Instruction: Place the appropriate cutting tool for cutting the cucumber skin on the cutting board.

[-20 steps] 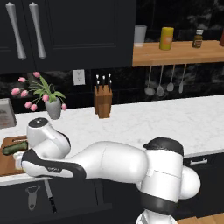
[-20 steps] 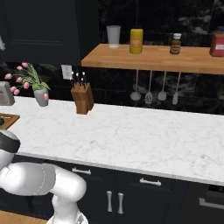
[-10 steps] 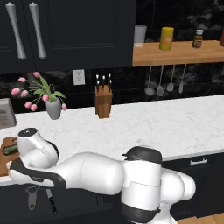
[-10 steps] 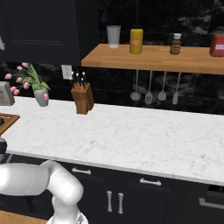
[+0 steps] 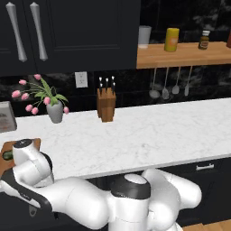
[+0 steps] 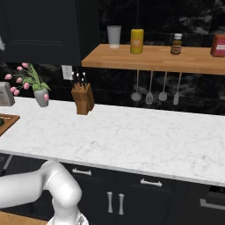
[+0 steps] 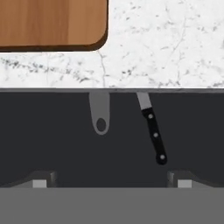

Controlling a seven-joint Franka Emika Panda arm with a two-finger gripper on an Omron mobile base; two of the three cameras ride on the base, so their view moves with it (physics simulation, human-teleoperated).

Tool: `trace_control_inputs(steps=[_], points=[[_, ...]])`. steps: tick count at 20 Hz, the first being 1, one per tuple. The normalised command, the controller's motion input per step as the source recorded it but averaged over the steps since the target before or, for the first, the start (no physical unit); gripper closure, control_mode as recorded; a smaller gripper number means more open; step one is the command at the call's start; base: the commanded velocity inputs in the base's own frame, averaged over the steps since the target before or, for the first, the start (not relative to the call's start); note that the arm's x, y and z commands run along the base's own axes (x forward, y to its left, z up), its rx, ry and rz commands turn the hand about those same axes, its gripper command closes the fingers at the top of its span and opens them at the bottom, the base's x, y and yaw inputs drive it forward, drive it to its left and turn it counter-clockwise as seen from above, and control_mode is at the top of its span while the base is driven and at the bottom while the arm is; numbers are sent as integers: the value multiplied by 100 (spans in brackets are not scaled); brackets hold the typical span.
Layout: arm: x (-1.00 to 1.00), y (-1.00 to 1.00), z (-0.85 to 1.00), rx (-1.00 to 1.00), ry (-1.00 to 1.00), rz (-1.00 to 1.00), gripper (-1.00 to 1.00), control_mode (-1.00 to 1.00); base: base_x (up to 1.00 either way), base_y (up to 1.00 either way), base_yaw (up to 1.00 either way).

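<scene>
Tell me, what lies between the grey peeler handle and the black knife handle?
Nothing: in the hand view, bare dark space separates the peeler handle from the knife handle.

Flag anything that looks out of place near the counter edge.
In the hand view, a grey peeler handle and a dark-handled knife stick out from under the marble counter lip, below the wooden cutting board, the knife lying askew.

No legible text anywhere.

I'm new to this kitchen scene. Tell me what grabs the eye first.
In the hand view, the open gripper looks at a grey peeler handle and a dark-handled knife jutting past the marble counter edge. The wooden cutting board lies just beyond on that counter.
</scene>
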Motion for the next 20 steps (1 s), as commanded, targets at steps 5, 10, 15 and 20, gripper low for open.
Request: trace_control_inputs(steps=[5, 10, 15, 20], points=[[0, 1, -50, 0, 1, 0, -100, -100, 0, 0, 0], [0, 1, -66, 0, 0, 0, -100, -100, 0, 0, 0], [0, 4, -58, 0, 0, 0, -100, -100, 0, 0, 0], [0, 10, -44, 0, 0, 0, -100, -100, 0, 0, 0]])
